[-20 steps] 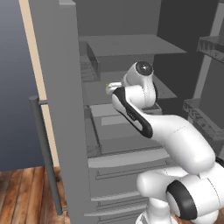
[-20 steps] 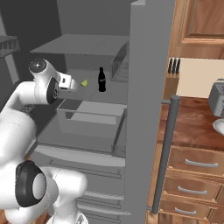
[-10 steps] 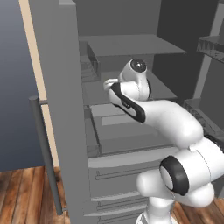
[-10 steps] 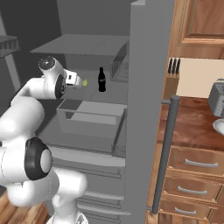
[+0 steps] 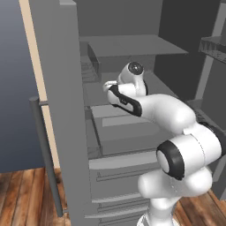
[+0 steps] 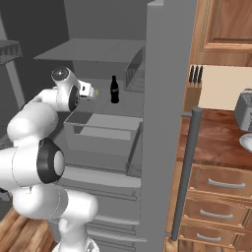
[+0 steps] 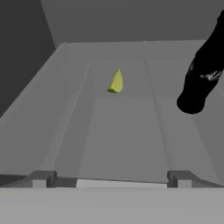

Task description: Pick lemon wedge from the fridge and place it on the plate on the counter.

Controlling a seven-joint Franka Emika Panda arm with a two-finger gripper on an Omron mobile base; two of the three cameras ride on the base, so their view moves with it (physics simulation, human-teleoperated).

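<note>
1. Gripper (image 7: 111, 177) jaws spread, empty.
2. Lemon wedge (image 7: 115, 82) lies on the fridge (image 5: 57, 110) shelf at twelve o'clock, well apart.
3. Black bottle (image 7: 202, 72) at two o'clock (close neighbour) could topple if the reach drifts.

floor: wood planks (image 5: 26, 194) | wall: blue-grey (image 5: 13, 79) | cabinets: brown wood (image 6: 224, 29)

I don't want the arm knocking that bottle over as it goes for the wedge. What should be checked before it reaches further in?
1. Fridge door open: ok.
2. Lemon wedge in sight on the shelf, ahead of the gripper: ok.
3. Jaws open, nothing held: ok.
4. Black bottle apart from the wedge, off to one side: ok.
5. Bottle clear of the finger's path: cannot tell.
6. Plate free on the counter: cannot tell, mostly cut off.
</note>
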